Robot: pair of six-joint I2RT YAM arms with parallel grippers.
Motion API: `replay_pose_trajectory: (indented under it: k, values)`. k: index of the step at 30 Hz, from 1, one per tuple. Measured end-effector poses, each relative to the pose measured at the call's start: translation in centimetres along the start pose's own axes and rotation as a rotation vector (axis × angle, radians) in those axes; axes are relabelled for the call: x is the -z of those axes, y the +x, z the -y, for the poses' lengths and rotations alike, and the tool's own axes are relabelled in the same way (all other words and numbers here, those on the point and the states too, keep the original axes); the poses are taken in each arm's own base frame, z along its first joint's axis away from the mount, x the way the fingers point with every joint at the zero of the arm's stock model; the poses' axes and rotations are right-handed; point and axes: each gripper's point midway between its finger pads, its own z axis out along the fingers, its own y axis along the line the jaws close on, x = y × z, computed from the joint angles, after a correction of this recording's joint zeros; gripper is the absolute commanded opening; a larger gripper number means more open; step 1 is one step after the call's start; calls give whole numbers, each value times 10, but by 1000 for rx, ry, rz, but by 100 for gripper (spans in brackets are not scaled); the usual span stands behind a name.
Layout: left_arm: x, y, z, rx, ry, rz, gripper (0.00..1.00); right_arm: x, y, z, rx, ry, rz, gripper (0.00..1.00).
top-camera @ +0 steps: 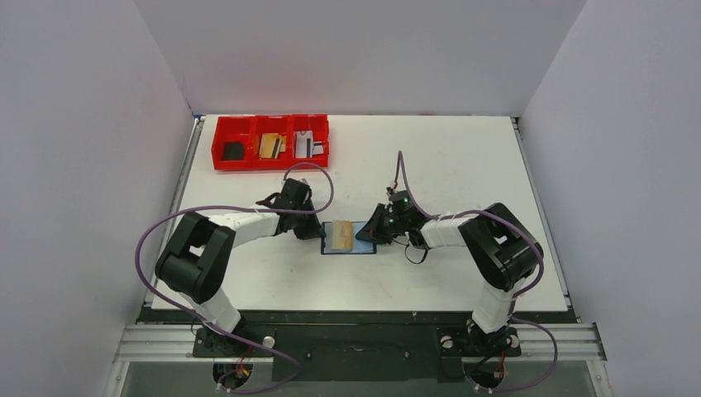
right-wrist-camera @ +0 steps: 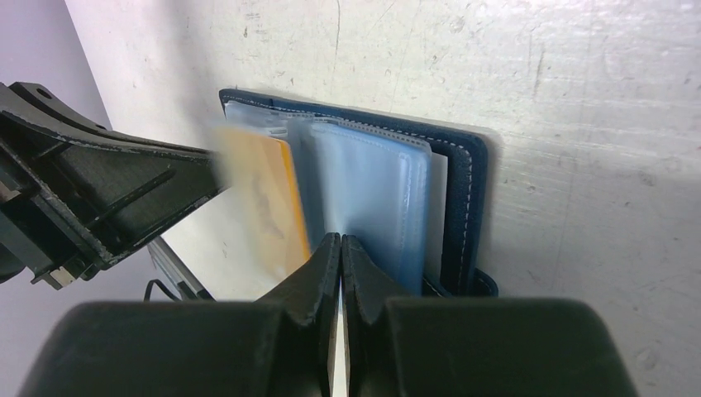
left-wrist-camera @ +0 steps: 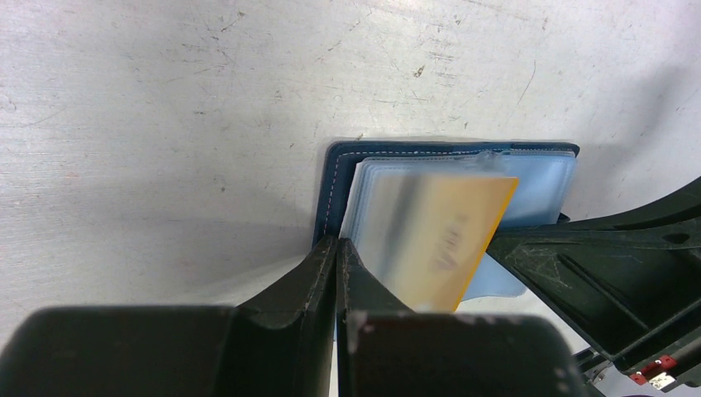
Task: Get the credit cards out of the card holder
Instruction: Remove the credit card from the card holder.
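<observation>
The card holder (top-camera: pixel 361 246) lies open on the table (top-camera: pixel 463 165), near the middle, between my left gripper (top-camera: pixel 312 230) and right gripper (top-camera: pixel 369 231), both pinched shut at its sides; the tan-gold card (left-wrist-camera: pixel 446 240) sits on its left half, nearer my left gripper

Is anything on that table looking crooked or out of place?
No: the orange-gold card lies straight in the open card holder, its edges in line with the holder's straight sides, partly under a clear sleeve. Nothing looks spilled or damaged.
</observation>
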Motion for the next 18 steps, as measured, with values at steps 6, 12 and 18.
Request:
replay_pose_trajectory:
  k: [6,12,18]
  values:
    - [0,0,0,0,0,-1,0,0,-1,1,3,2,2,0]
    - [0,0,0,-7,3,-2,0,0,-2,-1,5,-4,-1,13]
    - [1,0,0,-30,-7,-12,0,-1,2,-10,21,-31,-11,20]
